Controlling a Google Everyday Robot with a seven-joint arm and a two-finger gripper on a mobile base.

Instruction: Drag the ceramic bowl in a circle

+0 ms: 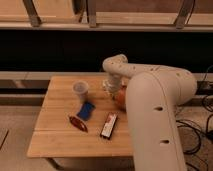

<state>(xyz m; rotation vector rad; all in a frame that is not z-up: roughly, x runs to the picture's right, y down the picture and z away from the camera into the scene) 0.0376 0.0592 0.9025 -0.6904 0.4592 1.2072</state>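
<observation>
On the left of the wooden surface (55, 135) stand a translucent cup (80, 90), a blue packet (86, 110) and a dark bar (109, 125), all apart from my work. Right of the cup, my claw (112, 90) is down with its fingers pressed together, apparently pinching the left rim of the ceramic bowl (120, 96). The bowl sits near the back right, mostly hidden behind my arm. I judge the drag is underway. Next I should sweep a steady arc, staying low and clear of the cup.
</observation>
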